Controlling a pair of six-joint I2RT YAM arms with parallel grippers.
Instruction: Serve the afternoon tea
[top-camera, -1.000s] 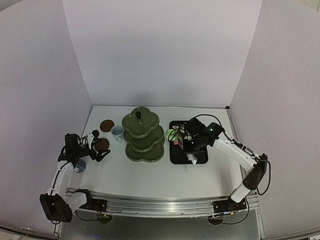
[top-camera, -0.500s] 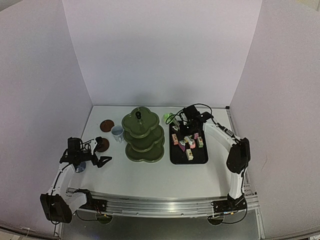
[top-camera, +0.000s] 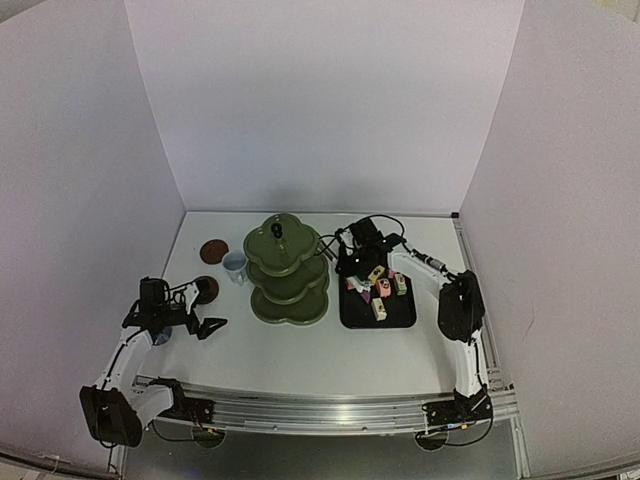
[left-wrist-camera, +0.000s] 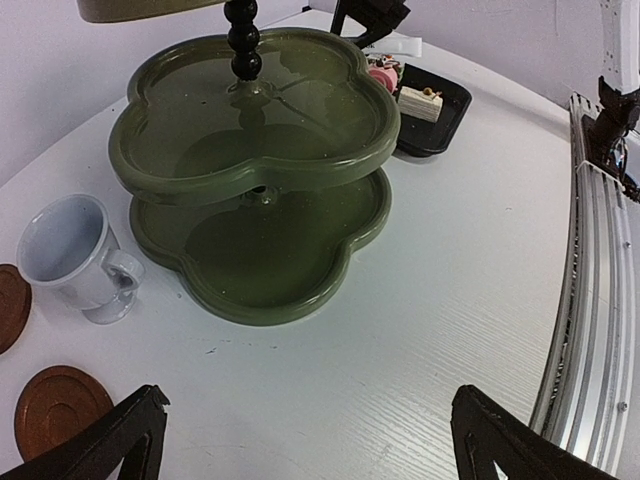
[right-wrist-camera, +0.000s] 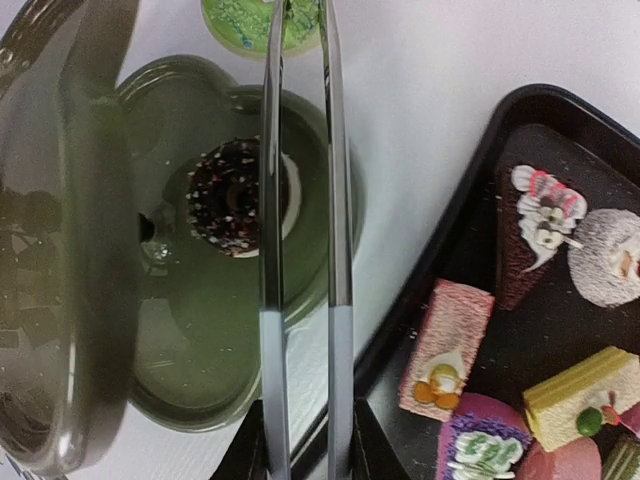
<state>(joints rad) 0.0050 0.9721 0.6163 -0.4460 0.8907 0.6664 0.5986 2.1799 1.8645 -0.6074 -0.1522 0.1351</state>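
Note:
The olive-green three-tier stand (top-camera: 287, 272) stands mid-table and also shows in the left wrist view (left-wrist-camera: 260, 130). My right gripper (right-wrist-camera: 305, 440) is shut on the metal tongs (right-wrist-camera: 335, 200), just right of the stand (top-camera: 352, 252). The tongs reach over a chocolate doughnut (right-wrist-camera: 240, 197) lying on a lower tier (right-wrist-camera: 210, 330). A green cake (right-wrist-camera: 250, 20) is at the tongs' tips, which the frame cuts off. Several more cakes (right-wrist-camera: 445, 345) lie in the black tray (top-camera: 378, 312). My left gripper (left-wrist-camera: 305, 450) is open and empty, low over the table. One cup (left-wrist-camera: 75, 250) and two brown coasters (left-wrist-camera: 55, 410) (top-camera: 212, 250) lie left of the stand.
White walls close in the table on three sides. The aluminium rail (left-wrist-camera: 590, 300) runs along the near edge. A small round grey-blue object (top-camera: 158, 335) sits under the left arm; I cannot tell what it is.
My right gripper has swung left from over the tray to the stand's right side, carrying the tongs and the green cake with them. The left gripper has drifted slightly nearer.

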